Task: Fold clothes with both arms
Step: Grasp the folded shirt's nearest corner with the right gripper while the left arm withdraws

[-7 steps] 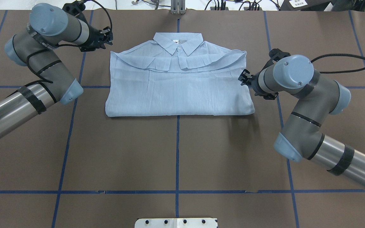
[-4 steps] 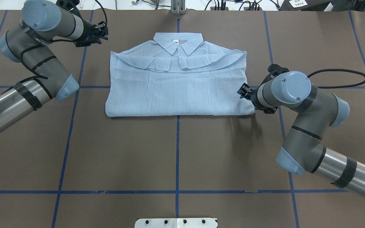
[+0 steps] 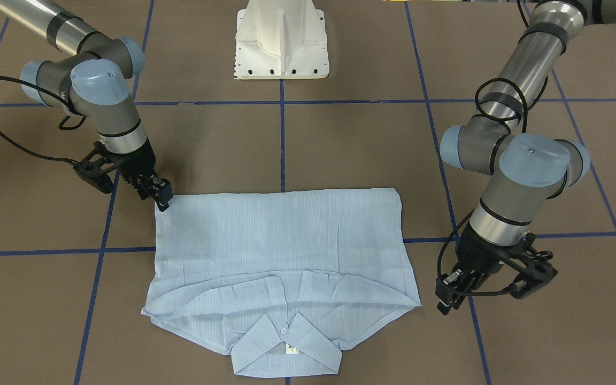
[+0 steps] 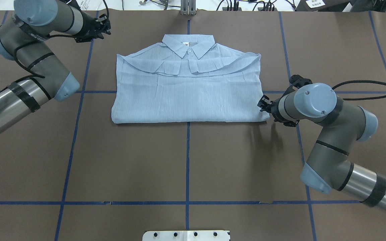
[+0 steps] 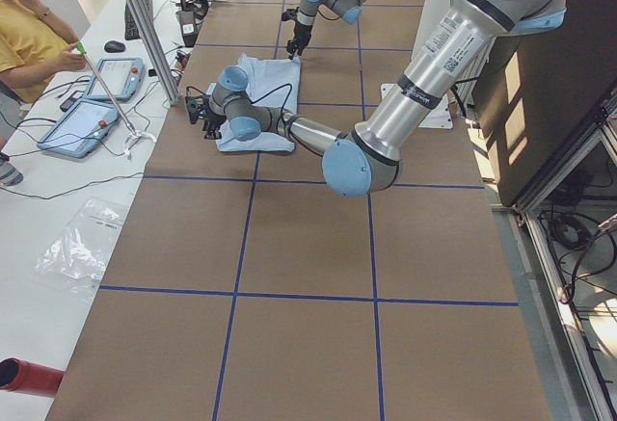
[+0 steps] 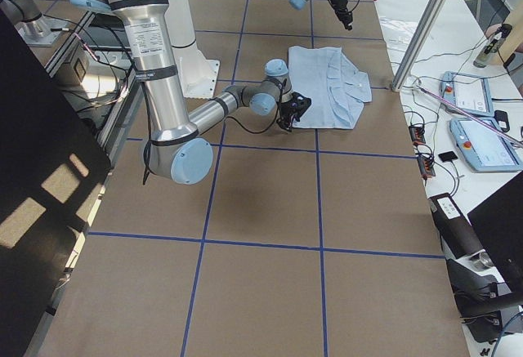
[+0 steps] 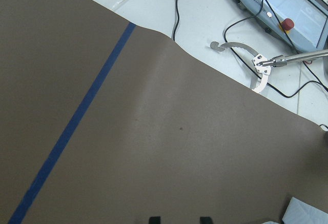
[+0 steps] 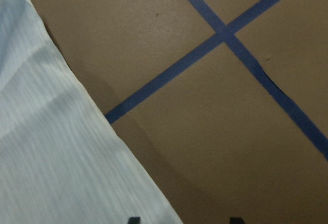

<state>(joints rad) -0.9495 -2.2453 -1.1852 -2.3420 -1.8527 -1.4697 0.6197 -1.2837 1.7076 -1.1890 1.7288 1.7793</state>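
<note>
Brown matte sheeting covers the table (image 4: pixel 129 160), ruled into big squares by blue tape (image 4: pixel 187 150). At the robot's side stands one white pedestal (image 3: pixel 281 43).

One shirt (image 4: pixel 186 93) lies flat in the middle of the far half. It is thin, light-blue cloth with fine stripes, folded into a rough rectangle with soft creases. Its collar (image 4: pixel 188 45) points away from the robot. One small white button (image 4: pixel 190 50) is fastened at the neck, and one white neck label (image 4: pixel 185 44) shows inside. Both sleeves (image 4: pixel 169 67) are laid across the chest, and their ends meet just under the collar. The folded hem runs straight along the near edge.

Two arms work here, both grey metal tubes with rounded pale blue joint caps. A black cable (image 4: pixel 364 90) loops off the right arm (image 4: pixel 333 134).

The right pincer (image 4: pixel 262 104) sits at the shirt's near right corner. I cannot tell whether it touches the cloth. Its wrist camera shows the two black fingertips (image 8: pixel 133 220) spread apart. The shirt's edge runs between them and nothing is clamped.

The left arm (image 4: pixel 28 57) reaches to the far left, and the left pincer (image 4: pixel 104 26) hangs over bare table, apart from the shirt and out beyond its shoulder. Its fingertips (image 7: pixel 154 219) are parted too, with only brown sheeting between them.
</note>
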